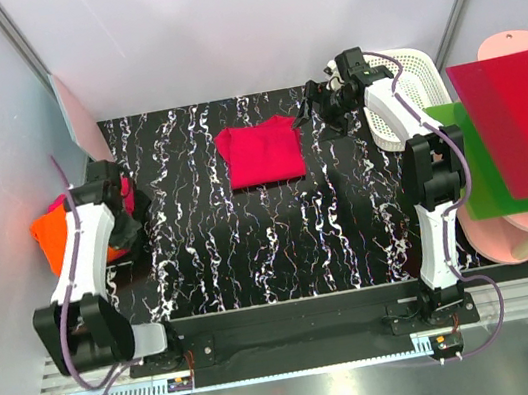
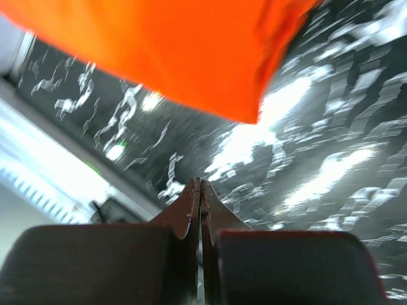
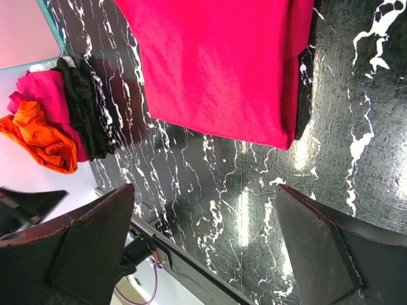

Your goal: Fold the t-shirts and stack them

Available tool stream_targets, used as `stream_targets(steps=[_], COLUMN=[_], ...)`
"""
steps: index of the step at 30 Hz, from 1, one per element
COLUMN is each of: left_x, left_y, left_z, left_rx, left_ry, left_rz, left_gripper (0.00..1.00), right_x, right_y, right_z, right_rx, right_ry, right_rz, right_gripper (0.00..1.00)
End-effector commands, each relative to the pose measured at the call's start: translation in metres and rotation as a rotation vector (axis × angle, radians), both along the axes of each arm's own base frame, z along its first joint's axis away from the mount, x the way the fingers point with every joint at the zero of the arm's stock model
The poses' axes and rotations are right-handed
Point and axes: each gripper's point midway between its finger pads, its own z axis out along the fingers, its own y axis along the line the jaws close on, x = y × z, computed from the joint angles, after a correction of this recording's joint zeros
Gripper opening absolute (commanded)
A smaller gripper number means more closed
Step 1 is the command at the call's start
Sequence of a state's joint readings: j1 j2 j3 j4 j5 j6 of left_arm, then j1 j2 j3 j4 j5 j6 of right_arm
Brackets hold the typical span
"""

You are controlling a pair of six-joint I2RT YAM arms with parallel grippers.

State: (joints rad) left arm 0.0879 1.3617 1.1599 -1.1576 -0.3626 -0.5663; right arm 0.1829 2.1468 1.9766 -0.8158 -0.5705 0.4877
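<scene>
Two risks show, taken from the near side outward. Closest, at the left edge of the table, the left gripper has its fingers pressed flat together, and its wrist view shows no cloth between the tips. The orange t-shirt hangs blurred beyond them, apart from the tips. If the fingers have closed on nothing, as I judge likely, a lift brings up nothing and the grasp must be done again.

The orange shirt sits bunched in a heap with a pink garment and a black garment. A deeper pinch could catch two layers and drag the whole heap across the table, or off its edge.

Farther off, at the far middle of the table, the red t-shirt lies folded flat. The right gripper hovers just beside its right edge, spread wide and holding nothing. A low sweep there could snag the top layer and undo the fold. The white basket stands close behind that arm, so a careless backward swing could knock it.
</scene>
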Motion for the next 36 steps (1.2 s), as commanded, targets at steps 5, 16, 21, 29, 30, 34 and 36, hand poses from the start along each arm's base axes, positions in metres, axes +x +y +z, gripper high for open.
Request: stream_targets(steps=[5, 16, 21, 29, 30, 34, 36], left_x=[0.051, 0.094, 0.129, 0.181, 0.187, 0.206, 0.208], left_y=[0.015, 0.078, 0.097, 0.053, 0.049, 0.01, 0.0], left_z=[0.093, 0.098, 0.067, -0.009, -0.01, -0.027, -0.032], left_rx=[0.016, 0.091, -0.029, -0.29, -0.29, -0.348, -0.34], left_ry=[-0.493, -0.416, -0.371, -0.236, -0.232, -0.199, -0.183], left_rz=[0.027, 0.161, 0.233, 0.1, 0.074, -0.008, -0.002], left_gripper=[0.0, 0.0, 0.0, 0.0, 0.0, 0.0, 0.0], right_x=[0.005, 0.004, 0.001, 0.005, 0.006, 0.011, 0.011], right_y=[0.002, 0.005, 0.003, 0.004, 0.004, 0.004, 0.005], right_z=[0.008, 0.001, -0.001, -0.001, -0.001, -0.002, -0.001], right_rx=[0.027, 0.035, 0.025, 0.029, 0.03, 0.036, 0.04], right_ry=[-0.027, -0.007, -0.005, -0.008, -0.008, -0.006, -0.004], right_rz=[0.012, 0.022, 0.025, 0.022, 0.022, 0.022, 0.024], right_gripper=[1.0, 1.0, 1.0, 1.0, 1.0, 1.0, 1.0])
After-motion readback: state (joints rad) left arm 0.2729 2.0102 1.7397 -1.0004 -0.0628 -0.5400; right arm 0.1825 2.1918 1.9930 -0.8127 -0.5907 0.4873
